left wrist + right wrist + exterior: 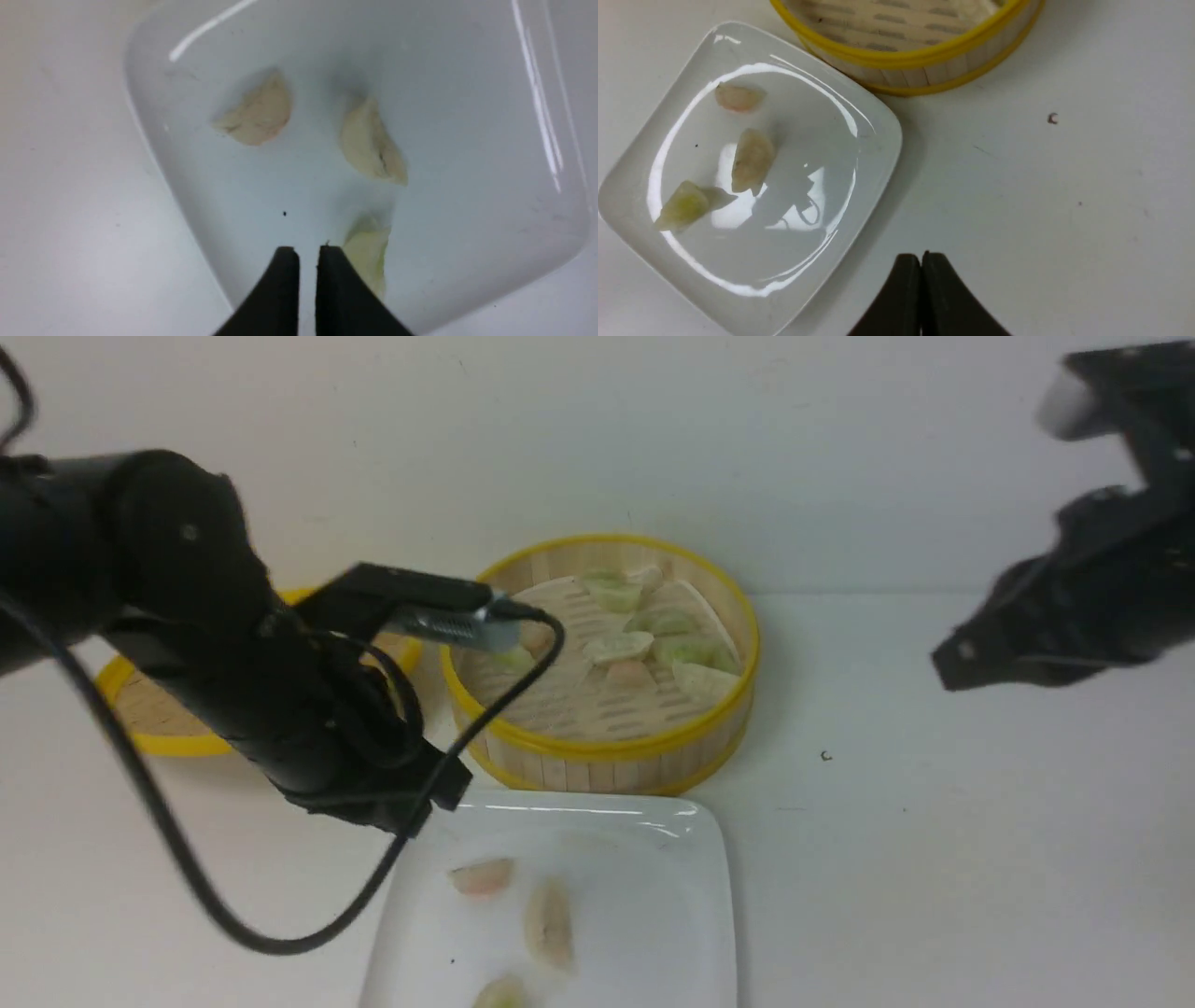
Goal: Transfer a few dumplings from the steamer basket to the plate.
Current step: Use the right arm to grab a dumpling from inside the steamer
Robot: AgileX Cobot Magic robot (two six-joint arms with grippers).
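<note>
Dumplings (621, 646) in the steamer basket (597, 767) look light, soft and slippery, best pinched across the plump middle, while left gripper (307, 256) sits nearly shut and right gripper (921, 261) pressed together, both empty.

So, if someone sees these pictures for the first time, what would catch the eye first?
Most likely the yellow-rimmed steamer basket at the centre, with pale green and cream dumplings clustered inside. Just in front of it lies the glossy white plate carrying a pinkish dumpling, a cream dumpling and a green dumpling. The black left arm fills the left foreground, its left gripper nearly shut and empty over the plate.
</note>
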